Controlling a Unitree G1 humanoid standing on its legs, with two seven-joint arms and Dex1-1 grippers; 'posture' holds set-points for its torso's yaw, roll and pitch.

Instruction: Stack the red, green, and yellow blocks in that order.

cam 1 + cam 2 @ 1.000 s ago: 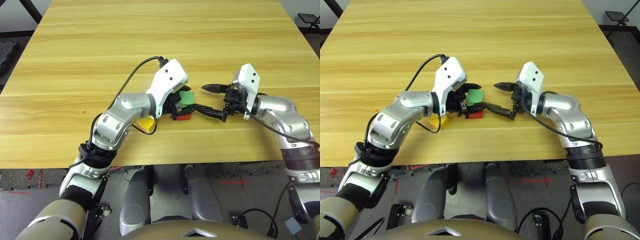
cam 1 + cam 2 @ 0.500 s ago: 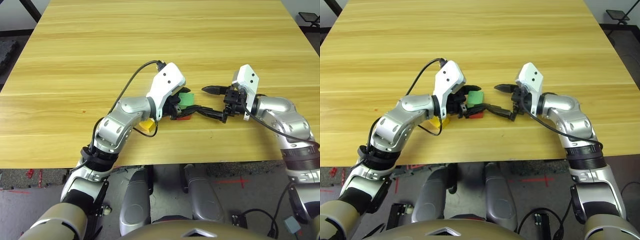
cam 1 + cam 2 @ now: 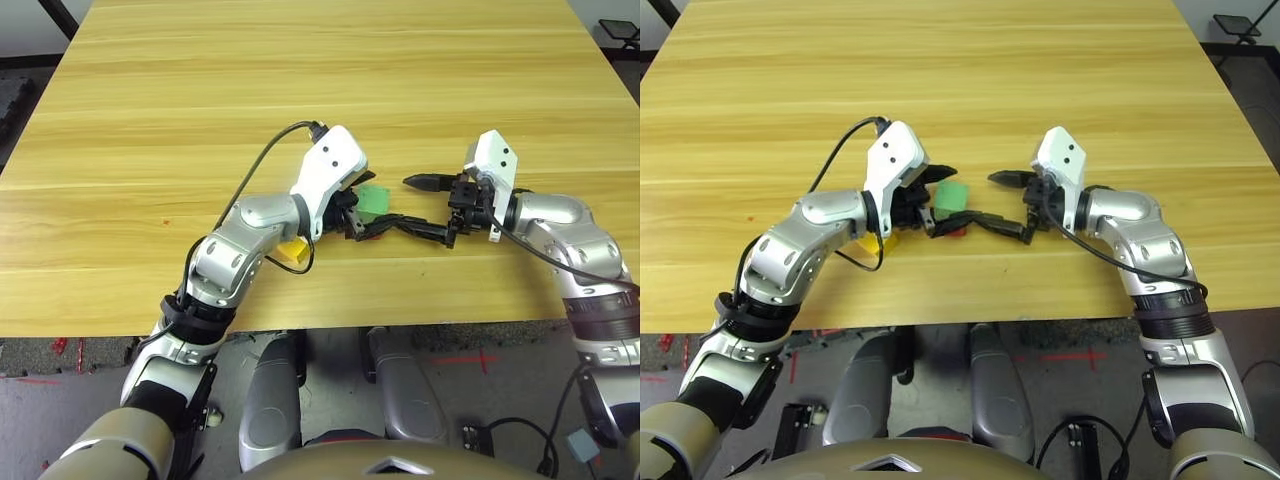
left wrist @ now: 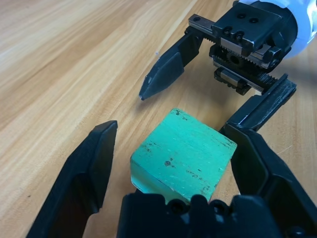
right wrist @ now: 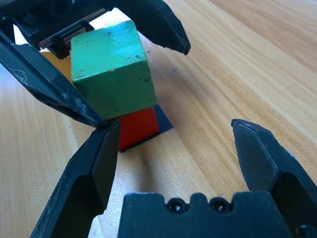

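The green block (image 4: 183, 153) rests on the red block (image 5: 137, 128), slightly turned. My left gripper (image 4: 171, 129) is open and straddles the green block with a gap on the far side only. My right gripper (image 3: 402, 200) is open just to the right of the stack, with its near fingertip touching the left gripper's finger. The red block stands on a flat black patch (image 5: 164, 126). The yellow block (image 3: 293, 250) lies on the table under my left forearm, left of the stack.
The stack stands near the middle of the wooden table (image 3: 320, 70), a short way in from the front edge. Bare wood stretches across the far half and both sides. A black cable (image 3: 262, 160) loops over my left wrist.
My left gripper has opened and let go of the green block, which stays on the red one. The right arm has held still.
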